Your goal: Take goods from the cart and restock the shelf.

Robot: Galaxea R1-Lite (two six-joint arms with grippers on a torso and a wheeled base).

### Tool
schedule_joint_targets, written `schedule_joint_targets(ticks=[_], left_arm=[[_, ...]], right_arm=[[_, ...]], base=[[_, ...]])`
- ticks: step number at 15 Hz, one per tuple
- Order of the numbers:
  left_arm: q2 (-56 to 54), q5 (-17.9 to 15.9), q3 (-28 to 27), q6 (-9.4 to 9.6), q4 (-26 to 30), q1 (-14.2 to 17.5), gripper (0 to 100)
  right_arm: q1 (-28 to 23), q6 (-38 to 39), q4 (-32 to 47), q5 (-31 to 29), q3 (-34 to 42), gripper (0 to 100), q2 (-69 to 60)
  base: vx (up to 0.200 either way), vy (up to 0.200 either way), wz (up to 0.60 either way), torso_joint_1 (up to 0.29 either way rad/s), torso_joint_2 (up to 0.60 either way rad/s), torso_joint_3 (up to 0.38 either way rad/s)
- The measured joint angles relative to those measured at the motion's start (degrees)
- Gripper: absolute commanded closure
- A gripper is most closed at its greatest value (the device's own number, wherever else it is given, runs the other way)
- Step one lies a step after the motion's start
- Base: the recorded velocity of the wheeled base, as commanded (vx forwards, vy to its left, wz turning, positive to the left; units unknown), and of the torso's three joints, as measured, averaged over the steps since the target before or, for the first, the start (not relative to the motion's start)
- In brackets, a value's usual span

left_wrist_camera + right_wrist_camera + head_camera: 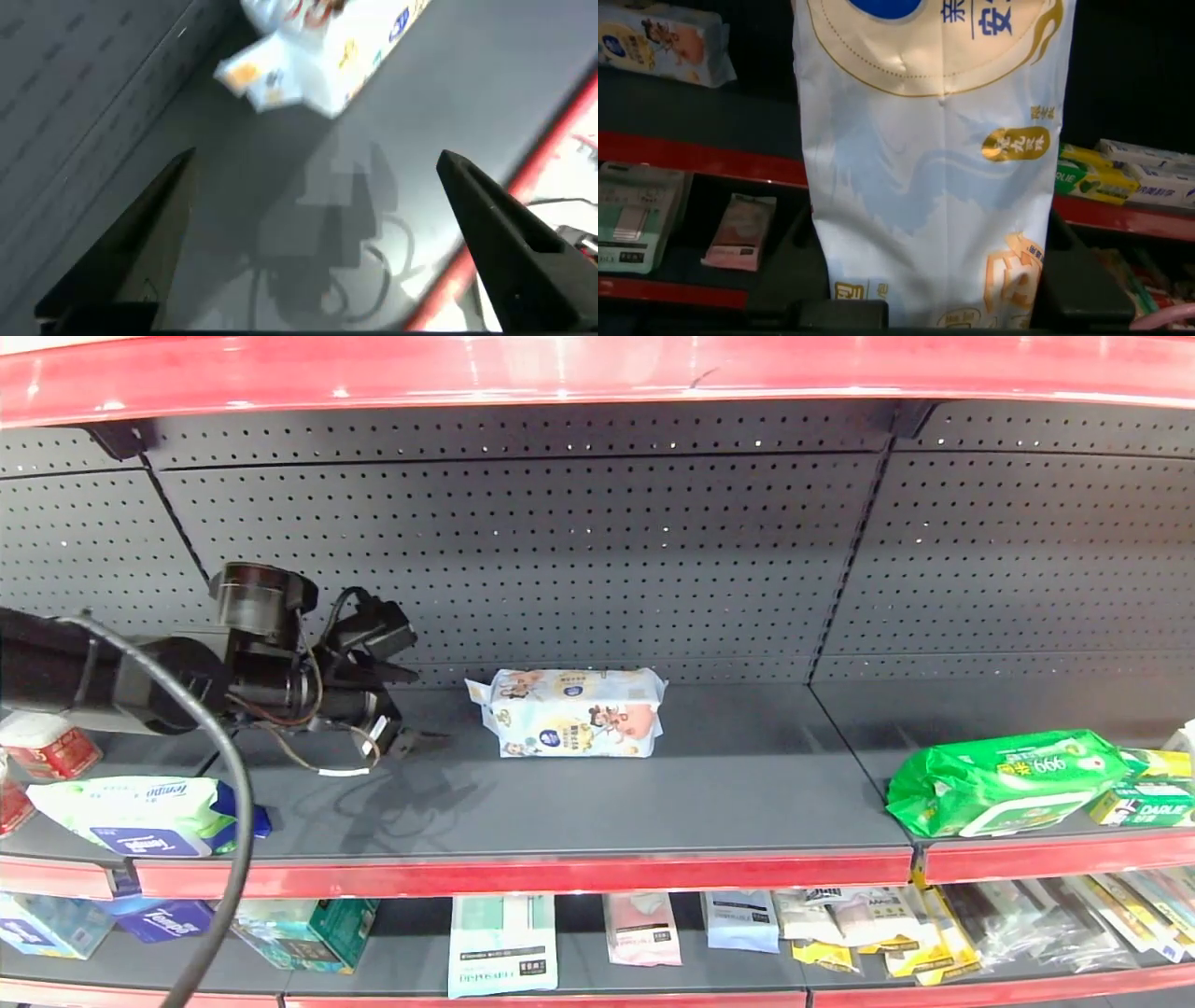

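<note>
Left gripper [316, 159] spread empty over shelf [653, 803] — near printed pack [569, 712]; right gripper [934, 294] clamps white pack [924, 168]

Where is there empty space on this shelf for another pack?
Biggest bare patch: the shelf board between the white pack and the green pack. A smaller gap lies between the white pack and the left gripper. The left end, with the tissue pack and red tin, is crowded.
</note>
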Motion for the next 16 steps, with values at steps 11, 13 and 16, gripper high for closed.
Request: schedule_joint_targets(ticks=[11, 13, 16], left_arm=[[16.93, -0.33, -27.7, 3.29, 11.09, -5.62, 0], [18.88, -0.33, -31.15, 3.34, 12.79, -6.56, 0], [21.7, -0.33, -36.55, 3.34, 15.42, -8.11, 0]], right_arm=[[0.0, -0.73, -0.02, -0.02, 1.3, 100, -0.05], [0.0, -0.71, -0.04, -0.02, 1.63, 100, -0.05], [0.0, -0.71, -0.02, -0.02, 1.8, 100, -0.05]], base=[[0.0, 0.0, 0.0, 0.0, 0.0, 0.0], [0.0, 0.0, 0.0, 0.0, 0.0, 0.0], [0.0, 0.0, 0.0, 0.0, 0.0, 0.0]])
